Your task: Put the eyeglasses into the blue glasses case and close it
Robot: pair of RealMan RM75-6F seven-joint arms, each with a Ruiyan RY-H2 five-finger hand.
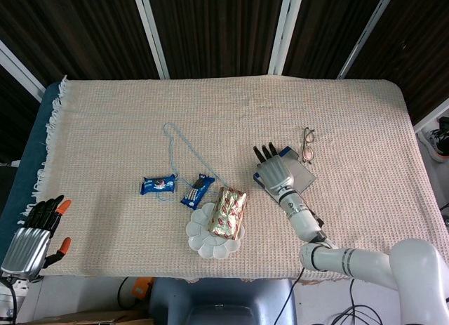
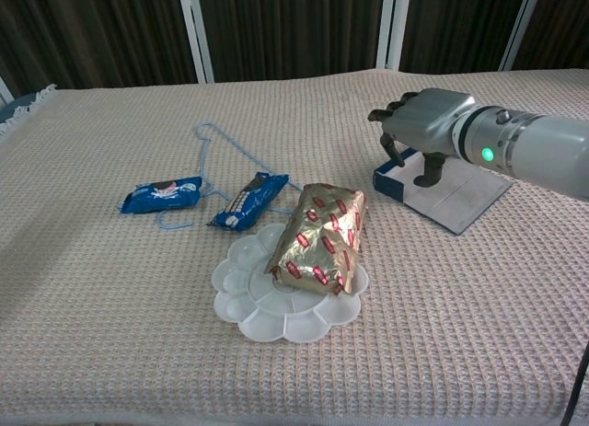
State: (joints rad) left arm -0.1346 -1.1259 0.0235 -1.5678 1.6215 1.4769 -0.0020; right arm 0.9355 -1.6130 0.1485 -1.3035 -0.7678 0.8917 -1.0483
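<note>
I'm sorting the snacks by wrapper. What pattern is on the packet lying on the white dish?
Gold foil with small red marks on the packet, clearest in the chest view.
</note>
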